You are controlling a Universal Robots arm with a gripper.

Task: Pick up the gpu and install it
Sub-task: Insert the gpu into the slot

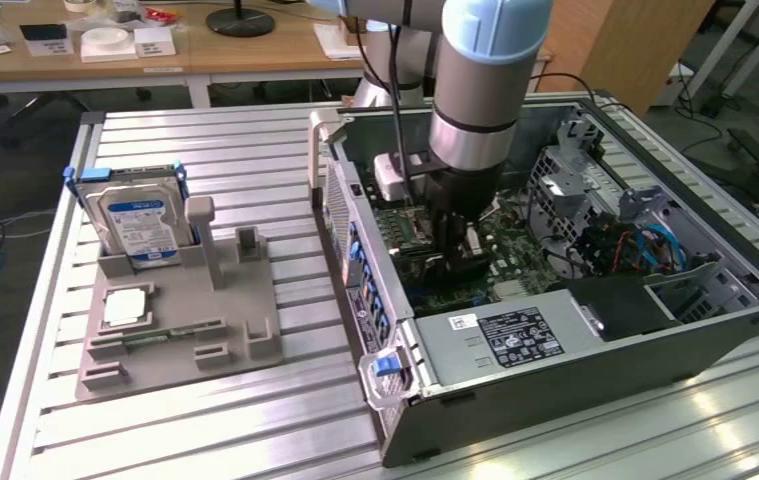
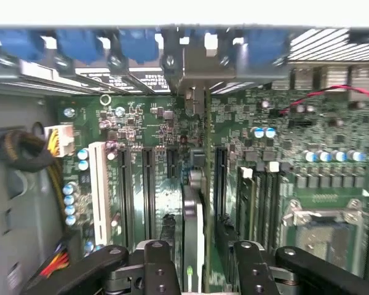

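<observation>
The gpu [image 2: 192, 227] is a thin dark card seen edge-on, standing upright in a slot of the green motherboard [image 2: 154, 123], its metal bracket end toward the case's rear wall. My gripper [image 2: 200, 270] straddles it from above, with its black fingers [image 2: 160, 264] on either side and a small gap between each finger and the card, so the jaws are open. In the exterior view the arm reaches straight down into the open computer case [image 1: 593, 350], and the gripper [image 1: 457, 262] sits low over the motherboard [image 1: 519, 250].
A grey fixture [image 1: 219, 320] on the exterior view's left holds a hard drive [image 1: 139, 225] and a small silver chip [image 1: 126, 308]. Inside the case are a power supply [image 1: 513, 335], drive cages, blue cables [image 1: 646, 245] and a bare CPU socket [image 2: 320, 227].
</observation>
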